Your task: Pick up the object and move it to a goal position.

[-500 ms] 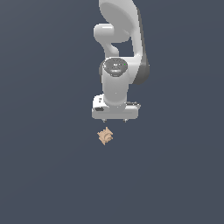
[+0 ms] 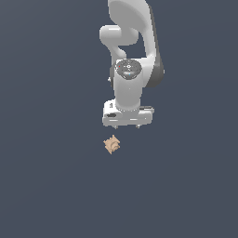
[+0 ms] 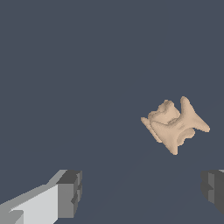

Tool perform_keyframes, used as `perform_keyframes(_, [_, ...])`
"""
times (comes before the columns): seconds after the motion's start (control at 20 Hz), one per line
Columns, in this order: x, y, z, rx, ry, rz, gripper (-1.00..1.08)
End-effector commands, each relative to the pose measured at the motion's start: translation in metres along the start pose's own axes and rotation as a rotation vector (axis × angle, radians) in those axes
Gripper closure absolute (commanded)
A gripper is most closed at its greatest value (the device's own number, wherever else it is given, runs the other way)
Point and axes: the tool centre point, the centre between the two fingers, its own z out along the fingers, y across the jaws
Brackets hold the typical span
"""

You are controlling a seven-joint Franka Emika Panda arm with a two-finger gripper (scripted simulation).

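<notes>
Plain slate-grey floor (image 2: 56, 186) — tan object (image 2: 111, 144) lies free (gripper (image 2: 126, 125) spread wide, empty).

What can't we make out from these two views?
- Gripper fingertips: exterior view, nearly all hidden under the white hand body.
- Gripper, wrist view: both fingers cut off by the frame's edges.
- Tan piece: too small for shape detail in the exterior view.
- Goal position: no marker in either view.

A plain, uniform dark slate-blue ground (image 2: 46, 186) all around, evenly lit, without visible walls or furniture.
</notes>
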Motion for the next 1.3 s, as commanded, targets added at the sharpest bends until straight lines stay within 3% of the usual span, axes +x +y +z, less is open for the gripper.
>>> perform_keyframes(0.0, [0.0,-0.003,-0.001,0.004,-0.001,-0.008,-0.92])
perform_keyframes(0.65, [0.002,0.003,0.004,-0.001,0.001,-0.048,-0.92])
perform_keyframes(1.25, [0.012,0.028,0.024,-0.018,0.009,-0.26,-0.92])
